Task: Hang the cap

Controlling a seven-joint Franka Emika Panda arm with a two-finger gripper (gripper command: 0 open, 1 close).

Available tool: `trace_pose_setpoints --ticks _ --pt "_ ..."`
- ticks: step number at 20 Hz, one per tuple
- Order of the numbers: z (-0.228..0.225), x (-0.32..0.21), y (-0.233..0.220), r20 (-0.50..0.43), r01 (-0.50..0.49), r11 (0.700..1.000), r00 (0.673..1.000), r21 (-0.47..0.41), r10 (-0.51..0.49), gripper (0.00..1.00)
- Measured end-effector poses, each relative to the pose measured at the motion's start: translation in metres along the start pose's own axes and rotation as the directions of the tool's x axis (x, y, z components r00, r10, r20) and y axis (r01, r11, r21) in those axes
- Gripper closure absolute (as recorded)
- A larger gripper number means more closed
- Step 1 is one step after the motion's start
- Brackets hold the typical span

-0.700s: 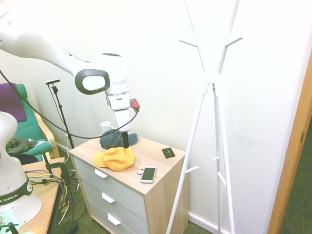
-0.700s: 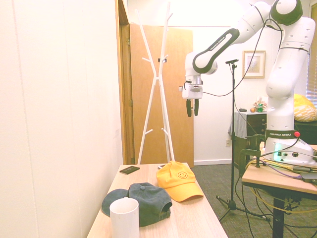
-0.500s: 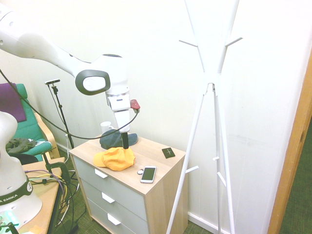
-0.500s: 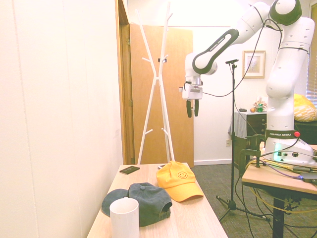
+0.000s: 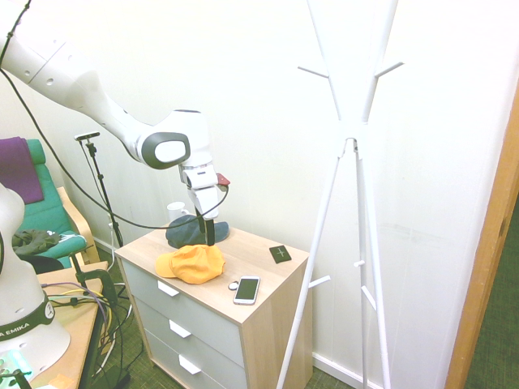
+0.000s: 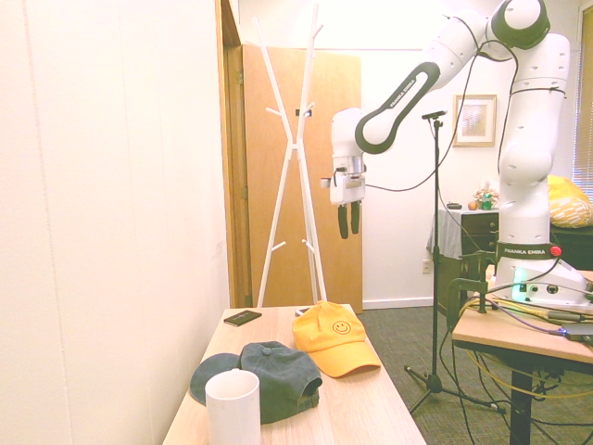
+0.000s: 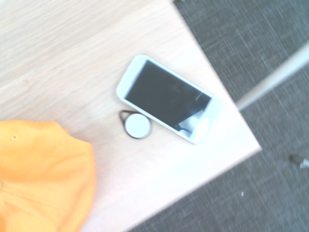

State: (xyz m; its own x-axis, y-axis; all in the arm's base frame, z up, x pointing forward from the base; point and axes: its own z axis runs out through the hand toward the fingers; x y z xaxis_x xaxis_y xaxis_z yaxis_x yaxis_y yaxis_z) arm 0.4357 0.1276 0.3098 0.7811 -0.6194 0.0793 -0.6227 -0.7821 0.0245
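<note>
The orange-yellow cap [image 5: 191,262] lies crown up on the wooden dresser top [image 5: 259,271], and its smiley face shows on the cap [image 6: 334,336] in the second exterior view. My gripper [image 6: 348,222] hangs in the air well above the dresser, open, with nothing between its dark fingers [image 6: 342,221]. In the first exterior view the gripper [image 5: 206,235] stands over the cap's far side. The wrist view catches the cap's edge [image 7: 43,179] at one corner. The white coat rack [image 5: 349,146] stands beside the dresser, seen again as the rack [image 6: 296,148] by the door.
A dark blue-grey cap [image 6: 269,371] and a white cup [image 6: 233,411] sit behind the orange one. A white phone [image 7: 166,99], a round tag [image 7: 137,125] and a small black wallet [image 5: 280,254] lie near the dresser's rack-side end. The wall runs along the dresser's back.
The arm has swung so the gripper sits lower and closer to the wall side, over the dresser. The fingers stay open. Both caps lie unmoved.
</note>
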Motion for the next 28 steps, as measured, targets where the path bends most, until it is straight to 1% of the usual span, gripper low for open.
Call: trace_pose_setpoints --ticks 4,9,13,15,23,27,28 --pt "0.037 -0.019 -0.031 -0.005 0.065 0.998 0.998 -0.007 -0.065 0.00" --pt "0.064 -0.045 -0.064 0.005 0.124 0.992 0.992 -0.026 -0.124 0.00" --pt "0.078 -0.062 -0.085 0.011 0.162 0.986 0.987 -0.031 -0.162 0.00" --pt "0.085 -0.064 -0.095 -0.003 0.183 0.983 0.983 -0.026 -0.183 0.00" --pt "0.113 -0.081 -0.134 0.005 0.228 0.973 0.974 -0.033 -0.228 0.00" --pt "0.123 -0.089 -0.143 0.010 0.245 0.969 0.970 -0.044 -0.245 0.00" --pt "0.125 -0.092 -0.143 0.012 0.250 0.967 0.968 -0.048 -0.250 1.00"
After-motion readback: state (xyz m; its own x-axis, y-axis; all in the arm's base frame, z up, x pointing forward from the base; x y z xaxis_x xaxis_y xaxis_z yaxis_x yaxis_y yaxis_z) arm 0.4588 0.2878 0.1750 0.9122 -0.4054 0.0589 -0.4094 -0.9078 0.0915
